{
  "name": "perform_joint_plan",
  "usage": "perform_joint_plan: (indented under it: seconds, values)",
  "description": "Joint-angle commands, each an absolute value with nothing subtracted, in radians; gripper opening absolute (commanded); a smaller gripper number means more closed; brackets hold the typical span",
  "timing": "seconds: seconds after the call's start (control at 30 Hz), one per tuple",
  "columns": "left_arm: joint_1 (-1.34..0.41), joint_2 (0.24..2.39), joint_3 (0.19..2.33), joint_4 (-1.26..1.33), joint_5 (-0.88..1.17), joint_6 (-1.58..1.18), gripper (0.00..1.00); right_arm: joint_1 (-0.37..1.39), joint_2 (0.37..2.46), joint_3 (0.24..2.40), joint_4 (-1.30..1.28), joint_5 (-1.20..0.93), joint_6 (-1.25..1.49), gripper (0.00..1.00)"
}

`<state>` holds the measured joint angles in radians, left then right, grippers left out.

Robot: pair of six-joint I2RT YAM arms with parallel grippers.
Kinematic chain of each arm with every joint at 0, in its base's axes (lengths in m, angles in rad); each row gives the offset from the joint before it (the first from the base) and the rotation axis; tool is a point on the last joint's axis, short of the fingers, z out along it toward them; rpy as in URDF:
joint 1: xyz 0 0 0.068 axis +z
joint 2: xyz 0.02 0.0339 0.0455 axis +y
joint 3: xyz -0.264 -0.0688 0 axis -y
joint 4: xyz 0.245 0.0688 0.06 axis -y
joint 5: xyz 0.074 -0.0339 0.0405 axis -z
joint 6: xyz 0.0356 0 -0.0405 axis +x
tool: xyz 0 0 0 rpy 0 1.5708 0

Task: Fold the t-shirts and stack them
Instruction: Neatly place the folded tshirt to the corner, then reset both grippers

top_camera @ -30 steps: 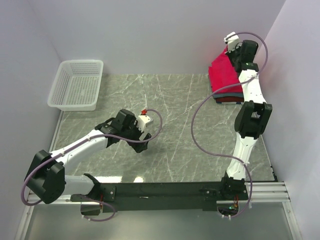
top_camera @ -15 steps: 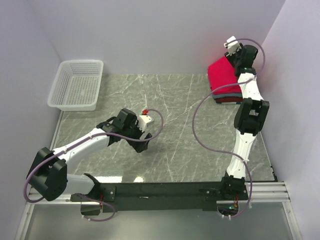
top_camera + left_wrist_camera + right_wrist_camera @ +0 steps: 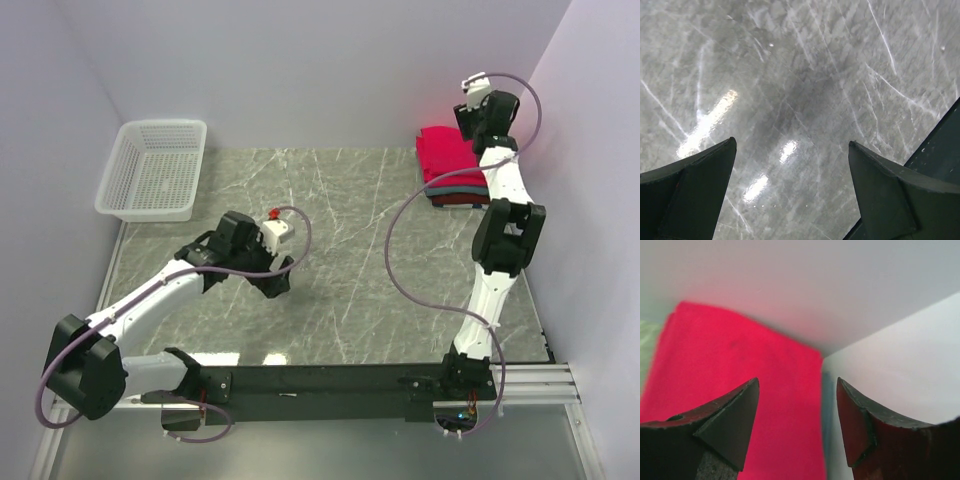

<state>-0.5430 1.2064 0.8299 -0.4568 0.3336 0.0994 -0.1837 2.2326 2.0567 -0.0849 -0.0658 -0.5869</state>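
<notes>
Right tool (image 3: 798, 382) hangs spread and empty over the t-shirts (image 3: 452, 168), piled folded just beneath it by the far wall (image 3: 790, 270), likely parked there to keep the desk (image 3: 350, 210) free for folding; left tool (image 3: 792, 142), spread wider, grips nothing.

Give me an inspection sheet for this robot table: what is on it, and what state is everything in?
Surface: grey marbled table, glossy with light glare; spills: nothing seen.
Job's things: stack of t-shirts in the far right corner, folded, bright red on top, grey and dark red layers beneath; loose shirts: nothing seen.
Clutter: white lattice basket at the far left.
Grippers: left arm has its jaws open over bare table; right arm has its jaws open above the stack, holding nothing.
Cables: left cable loops off the wrist; right cable bows out over the table; tangles: nothing seen.
Surroundings: pale walls on three sides, black rail along the near edge.
</notes>
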Motion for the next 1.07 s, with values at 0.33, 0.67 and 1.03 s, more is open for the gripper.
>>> perform_joint_plan:
  seconds: [0.33,0.67,1.03]
  values:
    - [-0.240,1.262,1.073,-0.477,0.532,-0.061,0.99,-0.166,1.672,1.798,-0.435,-0.351,-0.198,0.77]
    - [-0.129,1.362,1.125,-0.506,0.433,-0.045,0.99,-0.123,1.260,1.278,-0.549,-0.457,-0.117,0.80]
    - [-0.127,1.238,0.930,-0.471,0.311,0.020,0.99,0.048,0.897,0.752,-0.417,-0.361,-0.104,0.82]
